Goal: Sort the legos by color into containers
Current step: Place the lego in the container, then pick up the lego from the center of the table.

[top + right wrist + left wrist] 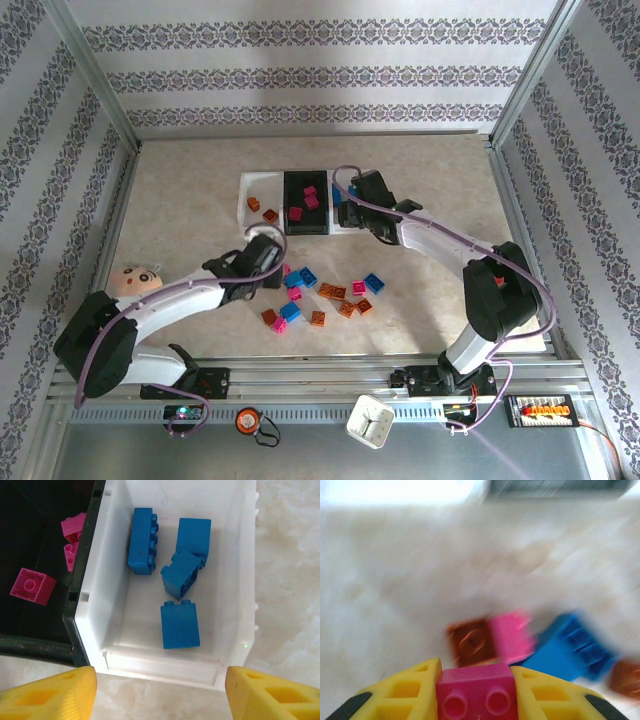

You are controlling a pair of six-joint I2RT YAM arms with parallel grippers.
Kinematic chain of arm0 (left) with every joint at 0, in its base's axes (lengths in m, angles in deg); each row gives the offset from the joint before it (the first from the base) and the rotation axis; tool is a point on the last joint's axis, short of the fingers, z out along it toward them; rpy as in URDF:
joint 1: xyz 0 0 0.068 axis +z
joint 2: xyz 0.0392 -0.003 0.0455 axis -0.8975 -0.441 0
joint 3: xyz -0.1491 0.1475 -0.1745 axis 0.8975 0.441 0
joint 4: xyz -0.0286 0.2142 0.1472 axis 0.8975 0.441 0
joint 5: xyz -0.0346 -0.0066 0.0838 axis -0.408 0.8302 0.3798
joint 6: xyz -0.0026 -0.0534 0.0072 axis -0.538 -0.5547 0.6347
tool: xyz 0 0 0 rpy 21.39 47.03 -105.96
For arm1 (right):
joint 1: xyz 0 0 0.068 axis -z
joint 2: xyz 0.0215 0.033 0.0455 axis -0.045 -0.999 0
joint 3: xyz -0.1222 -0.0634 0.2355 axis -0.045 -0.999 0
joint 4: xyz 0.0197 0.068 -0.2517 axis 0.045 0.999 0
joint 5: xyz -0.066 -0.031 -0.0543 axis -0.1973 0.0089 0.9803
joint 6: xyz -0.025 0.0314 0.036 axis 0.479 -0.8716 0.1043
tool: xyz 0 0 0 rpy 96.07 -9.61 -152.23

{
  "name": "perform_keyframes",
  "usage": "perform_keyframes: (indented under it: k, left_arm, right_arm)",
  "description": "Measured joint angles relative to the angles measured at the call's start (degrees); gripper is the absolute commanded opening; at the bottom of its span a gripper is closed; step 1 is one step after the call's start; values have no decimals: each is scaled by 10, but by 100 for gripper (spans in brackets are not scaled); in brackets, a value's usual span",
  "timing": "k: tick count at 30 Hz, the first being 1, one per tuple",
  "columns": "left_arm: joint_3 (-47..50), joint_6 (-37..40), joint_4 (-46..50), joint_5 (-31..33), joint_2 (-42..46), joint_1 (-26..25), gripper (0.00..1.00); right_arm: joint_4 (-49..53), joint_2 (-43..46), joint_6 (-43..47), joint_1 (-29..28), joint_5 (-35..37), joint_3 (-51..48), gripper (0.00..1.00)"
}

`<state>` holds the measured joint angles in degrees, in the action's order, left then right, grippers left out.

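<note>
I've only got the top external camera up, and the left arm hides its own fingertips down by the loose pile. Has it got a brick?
Observer: Yes. The left wrist camera shows a magenta brick sitting between the yellow fingers of the left gripper, with both fingers against its sides.
Operator: And the right gripper, is it carrying anything?
Observer: No. The right gripper has its jaws wide apart with nothing between them, above the near wall of the white bin.
Operator: What's in that bin? The arm covers it for me.
Observer: Four blue bricks and no other colour.
</note>
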<state>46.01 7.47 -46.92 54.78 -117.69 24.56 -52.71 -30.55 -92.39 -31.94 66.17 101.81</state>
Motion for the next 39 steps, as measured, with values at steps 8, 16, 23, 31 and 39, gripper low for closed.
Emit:
perform_keyframes:
  k: [8, 16, 23, 31, 39]
  left_arm:
    - [-280, 64, -26, -28, -198, 29, 26]
    - [-453, 95, 7, -31, -374, 86, 29]
    - [-573, 101, 59, -32, -461, 112, 47]
    - [-608, 101, 85, -53, -459, 111, 74]
    - [-398, 81, 19, -94, -221, 93, 100]
  right_arm:
    - [-4, 55, -17, 0, -4, -73, 69]
    - [0, 106, -25, -19, -5, -125, 69]
    - [12, 154, -36, -50, -17, -169, 71]
    - [47, 200, -42, -57, -43, -213, 69]
    - [53, 184, -40, -76, -87, -215, 69]
